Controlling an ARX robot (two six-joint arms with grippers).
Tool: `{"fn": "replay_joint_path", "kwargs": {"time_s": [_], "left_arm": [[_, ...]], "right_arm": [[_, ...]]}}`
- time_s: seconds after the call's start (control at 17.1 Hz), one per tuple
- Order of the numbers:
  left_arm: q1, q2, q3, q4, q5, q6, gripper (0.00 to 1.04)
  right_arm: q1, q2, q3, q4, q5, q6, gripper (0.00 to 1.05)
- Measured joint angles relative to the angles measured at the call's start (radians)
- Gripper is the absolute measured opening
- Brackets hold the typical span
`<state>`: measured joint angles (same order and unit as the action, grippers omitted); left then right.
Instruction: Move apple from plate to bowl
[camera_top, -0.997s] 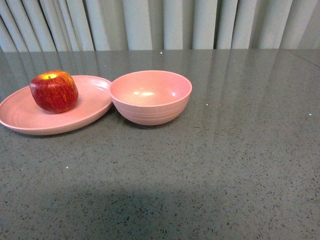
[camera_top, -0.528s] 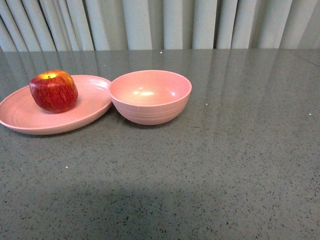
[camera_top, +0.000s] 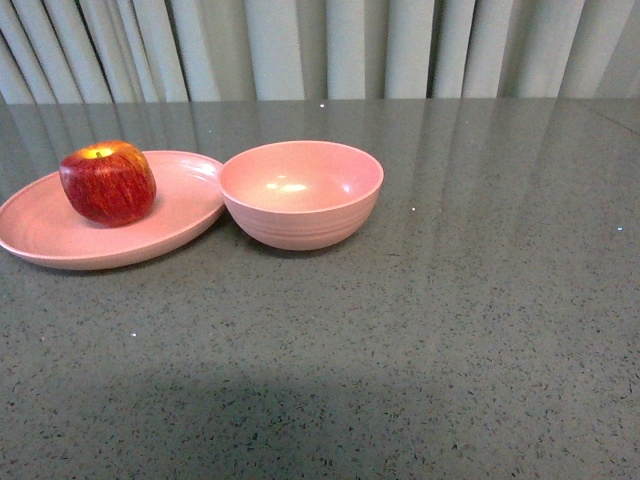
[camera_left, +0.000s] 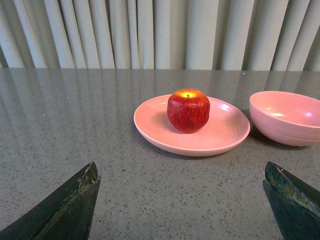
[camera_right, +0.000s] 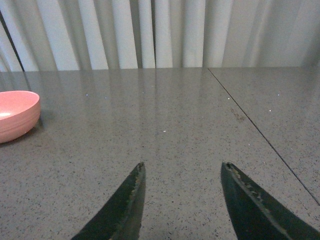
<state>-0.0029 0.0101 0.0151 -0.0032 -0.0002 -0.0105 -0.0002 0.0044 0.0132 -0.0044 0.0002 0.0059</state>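
The grey speckled stone-like table (camera_top: 450, 330) is flat and glossy and reflects the one pale pleated curtain (camera_top: 300, 45) that hangs behind it; the right wrist view shows a thin straight seam (camera_right: 260, 132) across this surface. On the left part of the table stands one wide, shallow, round matte pink plate (camera_top: 40, 235) with faint rings. Just beside it, to the right, stands one deep, round matte pink bowl (camera_top: 300, 225) with ridged rings on its outer wall and nothing inside; whether the two rims touch, I cannot tell.

The one round red apple (camera_top: 108, 182) sits upright on the plate, toward its left side; its skin is smooth with fine yellow streaks, and a yellow patch surrounds the stem hollow on top.

There are two grippers, both with dark, pointed fingers and both holding nothing. The left gripper (camera_left: 181, 170) has its fingers spread wide and faces the apple and the plate, well apart from them. The right gripper (camera_right: 183, 165) is parted more narrowly over bare table, with the bowl at the side of its view.
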Motion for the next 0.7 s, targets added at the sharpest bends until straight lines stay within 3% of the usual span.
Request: {"fn": "replay_joint_path", "kwargs": {"time_s": [0.23,0.29,0.7], "left_arm": [[0.0,0.0,0.0,0.0,0.0,0.0,0.98],[0.0,0.0,0.0,0.0,0.0,0.0,0.98],[0.0,0.0,0.0,0.0,0.0,0.0,0.98]], "right_arm": [[0.0,0.0,0.0,0.0,0.0,0.0,0.95],[0.0,0.0,0.0,0.0,0.0,0.0,1.0],[0.0,0.0,0.0,0.0,0.0,0.0,0.98]]}}
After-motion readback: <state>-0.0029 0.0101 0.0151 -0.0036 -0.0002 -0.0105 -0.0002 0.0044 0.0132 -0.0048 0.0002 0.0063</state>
